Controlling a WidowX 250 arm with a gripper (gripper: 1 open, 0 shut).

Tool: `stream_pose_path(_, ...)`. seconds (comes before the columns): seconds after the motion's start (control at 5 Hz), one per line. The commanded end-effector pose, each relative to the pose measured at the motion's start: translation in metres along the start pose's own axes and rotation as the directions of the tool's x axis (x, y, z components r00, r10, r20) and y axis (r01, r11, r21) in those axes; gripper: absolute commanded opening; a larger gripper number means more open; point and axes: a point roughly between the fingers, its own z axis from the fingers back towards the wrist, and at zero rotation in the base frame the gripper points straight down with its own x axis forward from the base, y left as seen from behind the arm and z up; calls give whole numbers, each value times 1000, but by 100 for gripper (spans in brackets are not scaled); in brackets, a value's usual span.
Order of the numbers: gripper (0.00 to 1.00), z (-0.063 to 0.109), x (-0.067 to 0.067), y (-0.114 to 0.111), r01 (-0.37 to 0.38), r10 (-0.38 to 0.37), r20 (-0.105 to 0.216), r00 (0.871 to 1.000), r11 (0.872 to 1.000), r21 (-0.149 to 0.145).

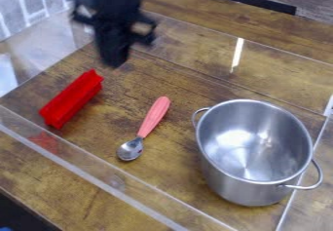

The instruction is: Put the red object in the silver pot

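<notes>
One view only. Red object [70, 98] lies flat on the tabletop [196, 64], left side, angled, well apart from the silver pot [255, 149] at lower right; spoon [144, 128] sits between them. Gripper [115, 57] is up above and beyond the block, motion-blurred, fingers open with nothing in them, so the block isn't held. Block looks rigid, solid, likely light, smooth faces that may slip. Best hold probably across the narrow width near mid-length, fingers on the long flat sides, so it doesn't swing. Pot is empty.
</notes>
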Motion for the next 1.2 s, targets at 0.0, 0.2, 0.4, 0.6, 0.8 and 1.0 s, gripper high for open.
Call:
stream_pose_path(0.0, 0, 7, 20, -30, 27, -26, 62, 998, 999, -24)
stream_pose_path(0.2, 100, 7, 13, -26, 27, -26, 77, 997, 1000, -15)
stream_pose_path(0.4, 100, 7, 7, -13, 20, -21, 69, 997, 1000, 10)
stream_pose_path(0.6, 100, -2, 0, -8, 13, -14, 34, 999, 1000, 17)
stream_pose_path(0.8, 100, -2, -10, 13, -3, 2, 19, 1000, 999, 42)
stream_pose_path(1.0, 100, 5, -26, 50, -28, 24, 41, 999, 997, 79)
